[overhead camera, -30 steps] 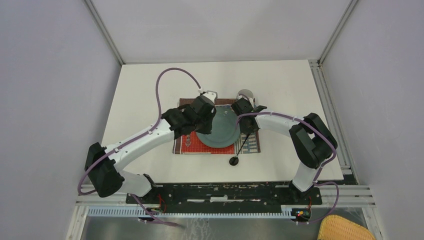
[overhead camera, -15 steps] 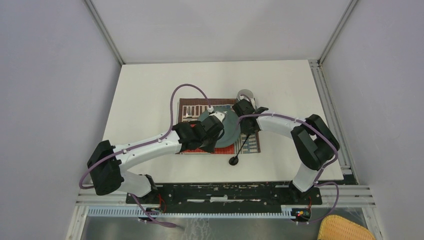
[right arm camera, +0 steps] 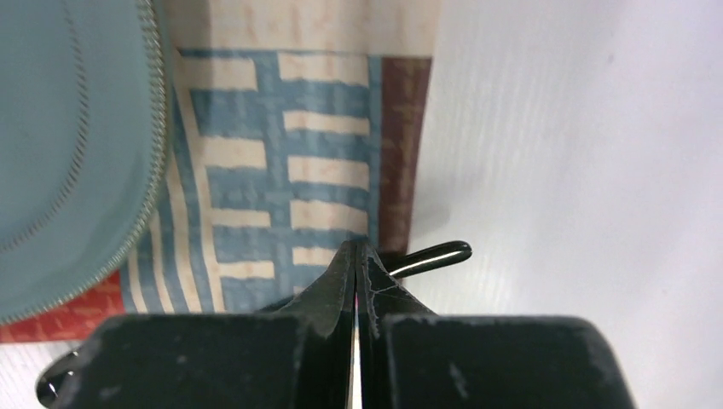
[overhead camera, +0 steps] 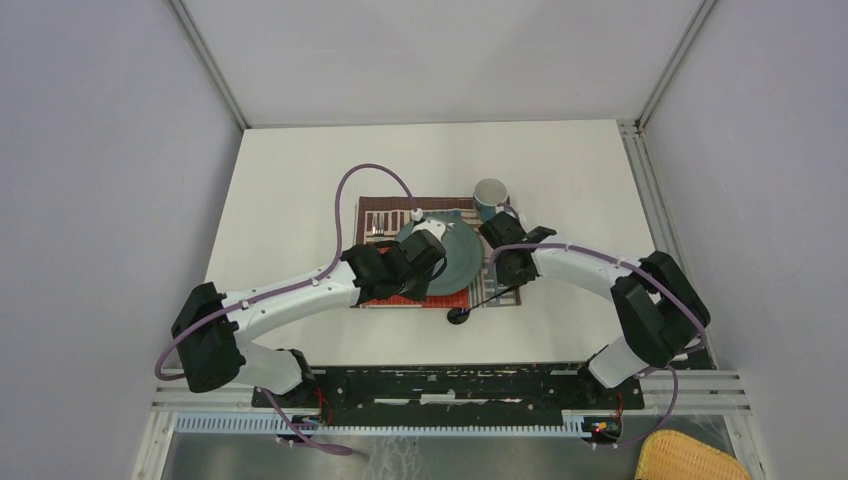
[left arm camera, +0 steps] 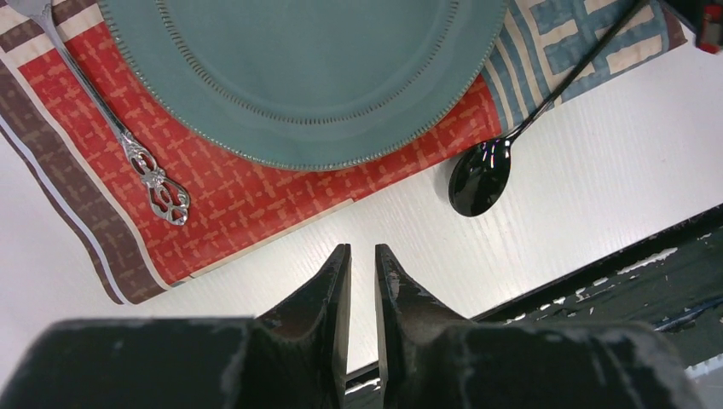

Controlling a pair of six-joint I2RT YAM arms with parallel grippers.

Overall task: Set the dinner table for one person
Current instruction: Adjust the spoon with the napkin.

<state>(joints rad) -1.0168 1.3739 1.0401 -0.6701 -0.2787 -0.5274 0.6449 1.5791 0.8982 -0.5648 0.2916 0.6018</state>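
While the left gripper (left arm camera: pixel 358 250) hangs empty, barely parted, the clenched right gripper (right arm camera: pixel 355 246) should slide the black spoon (left arm camera: pixel 479 177) straight beside the plate (left arm camera: pixel 298 77).

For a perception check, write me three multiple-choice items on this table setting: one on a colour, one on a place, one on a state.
1. The plate is: A) teal; B) white; C) red.
2. The bowl of the black spoon lies: A) on the plate; B) in a glass; C) on the bare table.
3. The right hand is: A) wide open; B) shut; C) clamped on a knife.
Answers: A, the left wrist view shows teal; C, it rests on white table beside the placemat; B, its jaws meet.
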